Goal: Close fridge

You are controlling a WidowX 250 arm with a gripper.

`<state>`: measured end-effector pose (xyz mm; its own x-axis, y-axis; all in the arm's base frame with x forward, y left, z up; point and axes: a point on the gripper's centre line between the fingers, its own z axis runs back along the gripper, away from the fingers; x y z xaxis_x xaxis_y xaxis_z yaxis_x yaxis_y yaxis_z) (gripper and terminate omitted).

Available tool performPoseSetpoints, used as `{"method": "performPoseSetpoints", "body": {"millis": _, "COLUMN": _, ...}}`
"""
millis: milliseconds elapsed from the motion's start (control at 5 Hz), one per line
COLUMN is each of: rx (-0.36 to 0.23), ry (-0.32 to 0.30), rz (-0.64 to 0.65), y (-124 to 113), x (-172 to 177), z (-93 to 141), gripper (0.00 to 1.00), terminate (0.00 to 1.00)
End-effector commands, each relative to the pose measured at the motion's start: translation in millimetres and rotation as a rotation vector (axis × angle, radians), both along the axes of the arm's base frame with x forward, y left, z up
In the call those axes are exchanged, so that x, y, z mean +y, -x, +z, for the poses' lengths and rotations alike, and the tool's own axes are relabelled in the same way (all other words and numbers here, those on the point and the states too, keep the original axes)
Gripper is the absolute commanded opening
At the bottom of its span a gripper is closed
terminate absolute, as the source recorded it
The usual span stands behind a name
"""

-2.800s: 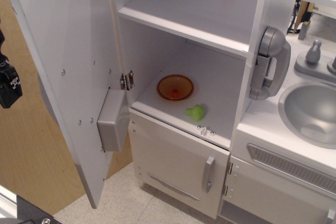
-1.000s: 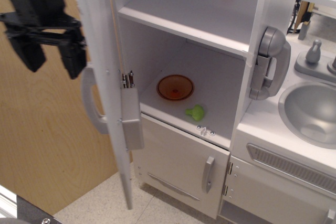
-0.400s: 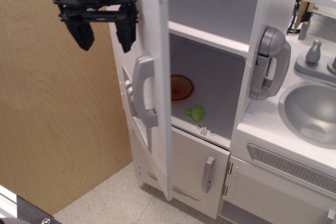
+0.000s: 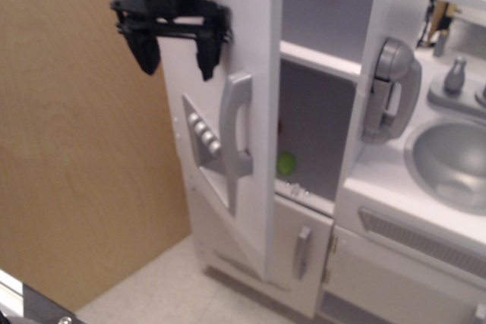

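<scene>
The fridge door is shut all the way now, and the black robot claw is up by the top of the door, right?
Not quite. The fridge door is only partly shut: observation.image shows a gap, with a shelf and a green thing visible inside. The open claw is indeed up by the top of the door.

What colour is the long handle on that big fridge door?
Grey. The handle stands out against the white fridge door in the observation.image view.

Black gripper [image 4: 176,52]: two blunt fingers [image 4: 146,51], thin crossbars, dark boxy wrist above.
</scene>
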<state>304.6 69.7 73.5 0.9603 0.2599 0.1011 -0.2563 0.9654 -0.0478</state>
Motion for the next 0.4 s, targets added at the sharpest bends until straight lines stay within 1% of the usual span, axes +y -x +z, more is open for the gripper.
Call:
{"method": "performPoseSetpoints", "body": {"millis": 0, "rx": -0.069, "ry": -0.034, "rz": -0.04, "y": -28.4, "x": -7.2, "z": 11.8, "gripper": 1.0, "terminate": 0.0}}
{"method": "performPoseSetpoints", "body": {"millis": 200, "rx": -0.077, "ry": -0.027, "rz": -0.037, "y": -38.2, "x": -9.5, "z": 15.6, "gripper": 1.0, "terminate": 0.0}}
